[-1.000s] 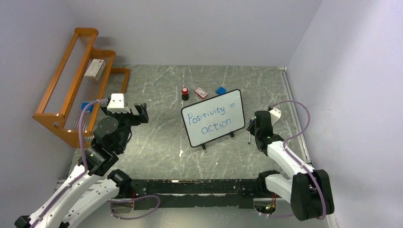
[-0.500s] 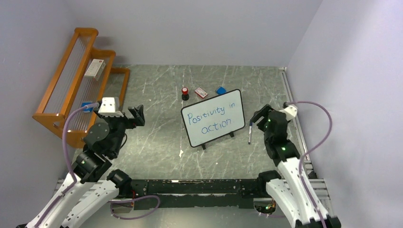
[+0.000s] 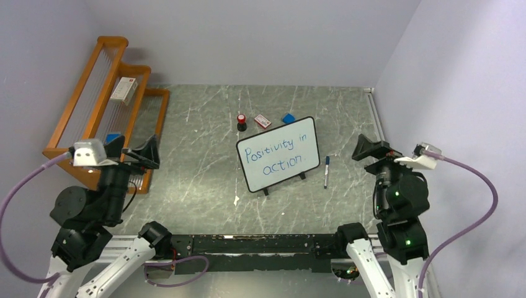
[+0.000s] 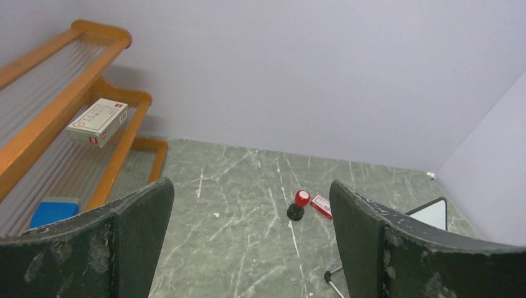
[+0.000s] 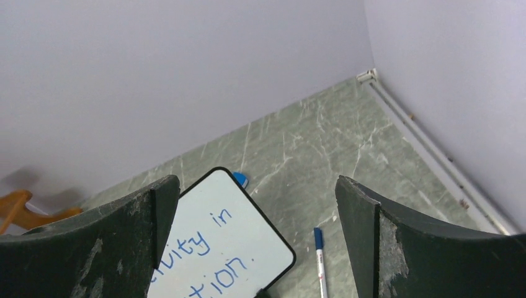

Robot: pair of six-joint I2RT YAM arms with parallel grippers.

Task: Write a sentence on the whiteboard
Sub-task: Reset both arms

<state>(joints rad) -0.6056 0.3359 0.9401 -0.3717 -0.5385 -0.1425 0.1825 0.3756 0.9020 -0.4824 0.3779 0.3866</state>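
- The whiteboard (image 3: 278,177) is white with a black edge.
- The sentence (image 3: 268,150) is blue.
- The table (image 3: 205,143) is grey-green with white streaks.
- The rack (image 3: 129,104) is orange.

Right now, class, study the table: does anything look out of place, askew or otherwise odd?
Only small things. The whiteboard stands turned at a slant to the edges of the table, and a marker pen lies loose just right of the board, held by nothing. The sentence looks unsmudged.
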